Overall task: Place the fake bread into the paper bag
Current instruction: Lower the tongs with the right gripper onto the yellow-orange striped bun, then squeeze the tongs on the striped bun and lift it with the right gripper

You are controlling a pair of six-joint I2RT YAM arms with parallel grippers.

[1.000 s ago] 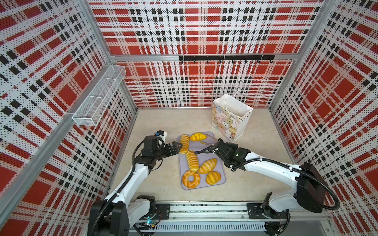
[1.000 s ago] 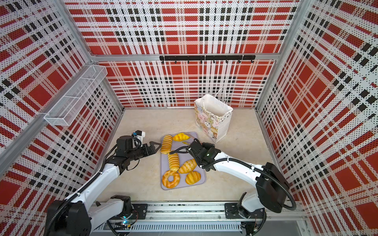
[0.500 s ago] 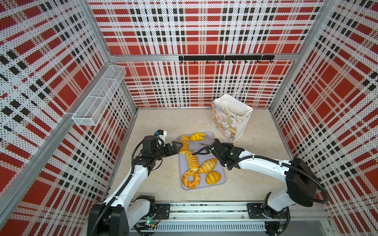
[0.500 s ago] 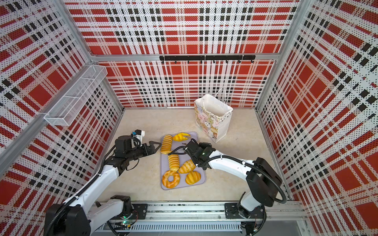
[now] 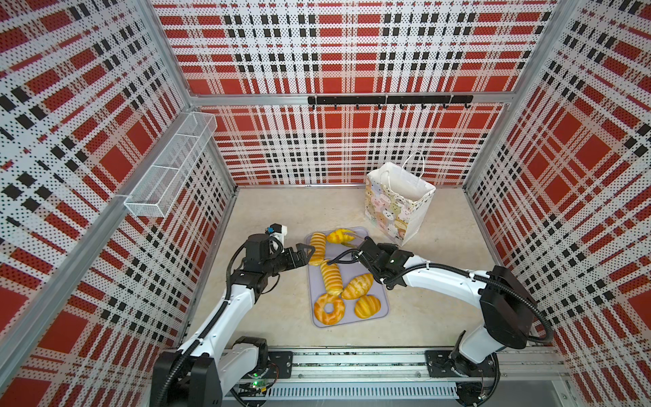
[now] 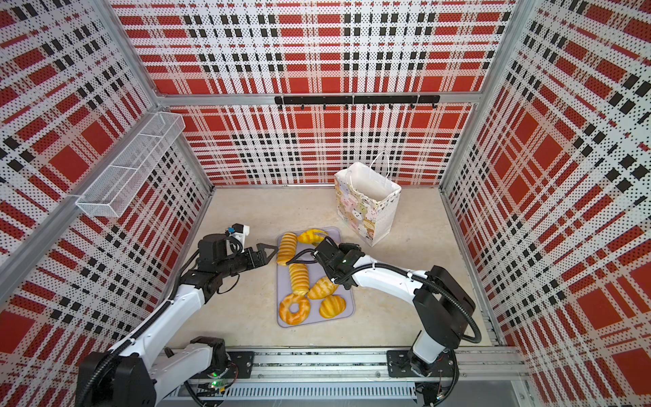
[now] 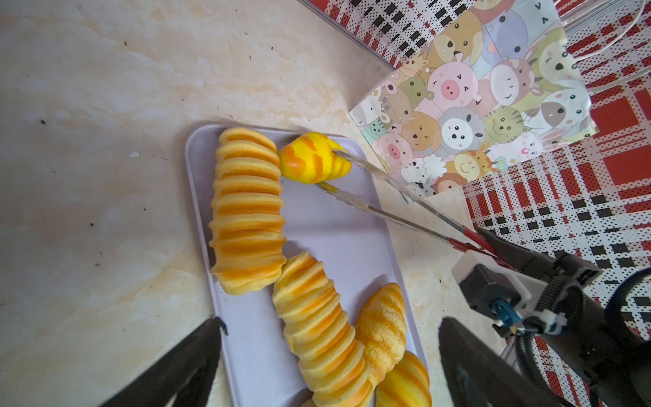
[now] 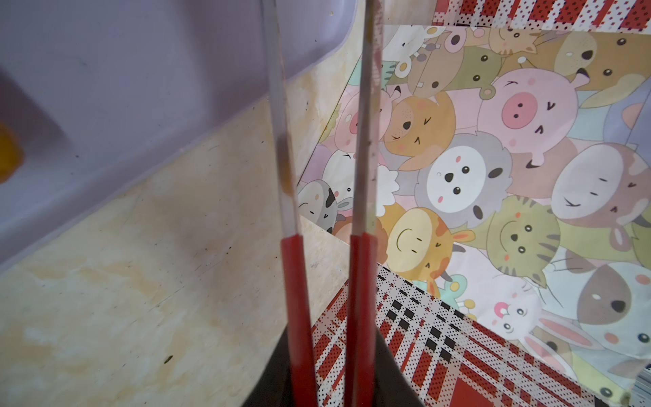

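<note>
Several glossy yellow fake breads lie on a lavender tray: two ridged long rolls, a speckled oval, a ring doughnut and a round bun. My right gripper is shut on the red handles of metal tongs. The tong tips pinch the narrow end of a small striped bread at the tray's far end. My left gripper stands open at the tray's left edge, holding nothing. The paper bag stands upright and open behind the tray, to the right.
A white wire basket hangs on the left wall. A black hook rail runs along the back wall. Plaid walls enclose the beige floor on three sides, and the arms' base rail runs along the near edge.
The right arm's elbow has swung in and its gripper has shifted slightly left. The tongs have narrowed onto the small striped bread. The left arm has not moved.
</note>
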